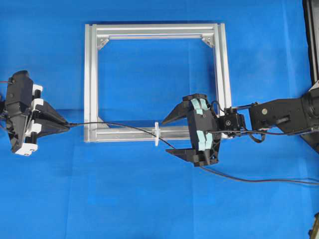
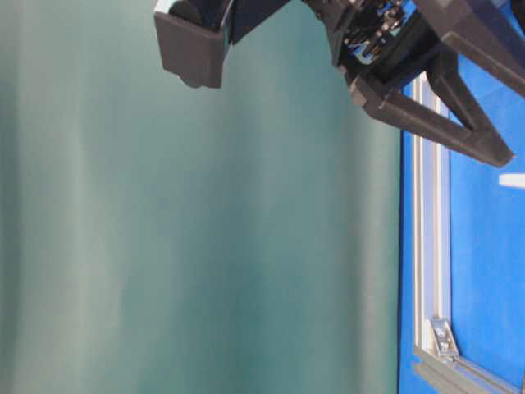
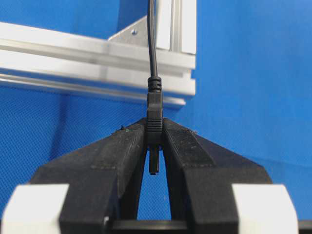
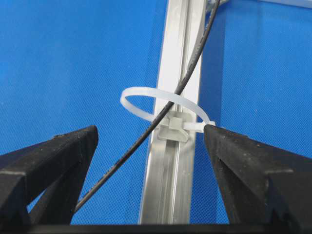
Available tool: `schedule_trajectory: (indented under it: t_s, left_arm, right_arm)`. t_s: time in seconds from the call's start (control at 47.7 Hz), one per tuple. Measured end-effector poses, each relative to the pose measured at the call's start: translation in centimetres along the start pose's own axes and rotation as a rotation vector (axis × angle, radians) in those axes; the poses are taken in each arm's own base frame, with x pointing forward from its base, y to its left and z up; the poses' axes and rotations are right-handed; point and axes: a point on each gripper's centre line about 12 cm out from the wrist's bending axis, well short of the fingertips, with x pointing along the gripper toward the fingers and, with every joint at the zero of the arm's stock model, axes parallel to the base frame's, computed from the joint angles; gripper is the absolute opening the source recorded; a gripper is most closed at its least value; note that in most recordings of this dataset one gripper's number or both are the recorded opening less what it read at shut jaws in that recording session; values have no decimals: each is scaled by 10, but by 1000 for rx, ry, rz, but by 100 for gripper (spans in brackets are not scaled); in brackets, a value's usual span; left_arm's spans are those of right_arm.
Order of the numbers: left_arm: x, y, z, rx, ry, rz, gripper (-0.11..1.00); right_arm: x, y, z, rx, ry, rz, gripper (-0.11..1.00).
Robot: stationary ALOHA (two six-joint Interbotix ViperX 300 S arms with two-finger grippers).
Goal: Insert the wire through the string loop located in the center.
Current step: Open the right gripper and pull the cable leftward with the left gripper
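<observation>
Blue cloth table [image 1: 149,199]; the table-level view is mostly blocked. Left gripper [image 1: 67,124], slanting down at the left edge, pinches the wire [image 4: 141,139] plug. The wire passes through the string loop [image 4: 163,105]. Right gripper [image 1: 169,134] gapes beside it.

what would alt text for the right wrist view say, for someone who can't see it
A thin black wire passes through a white string loop tied around a silver frame bar on blue cloth. The open right end effector frames the loop, one finger on each side, gripping nothing.
</observation>
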Motion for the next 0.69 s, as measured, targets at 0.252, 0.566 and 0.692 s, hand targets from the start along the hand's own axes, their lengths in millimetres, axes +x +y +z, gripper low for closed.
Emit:
schedule_trajectory:
  t_s: [0.252, 0.566, 0.692]
  left_arm:
    - [0, 0, 0, 0, 8, 2, 8]
    - [0, 0, 0, -3, 9, 2, 62]
    - [0, 0, -2, 0, 19, 5, 87]
  right_arm:
    - [0, 0, 0, 1, 1, -1, 94]
    - [0, 0, -1, 1, 3, 1, 94]
    - [-2, 1, 2, 1, -4, 1, 94]
